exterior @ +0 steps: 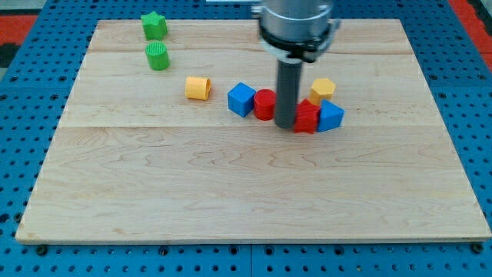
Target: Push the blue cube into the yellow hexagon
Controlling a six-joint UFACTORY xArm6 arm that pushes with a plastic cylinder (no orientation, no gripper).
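My tip (284, 125) sits down on the board (231, 192), a bare rod (no jaws to open or close), wedged between the red cylinder (264, 104) on its left and the red block (307, 117) on its right. Blue cube (241, 99) lies further left; yellow hexagon (323, 88) up-right, well apart from it

red cylinder (264, 104) blocks blue cube (241, 99) from yellow hexagon (323, 89)

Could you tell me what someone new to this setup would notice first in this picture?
The dark rod comes down from the view's top centre, my tip planted in a tight cluster: a red cylinder and blue cube to its left, a red block, blue block and yellow hexagon to its right. Two green blocks sit apart at top left.
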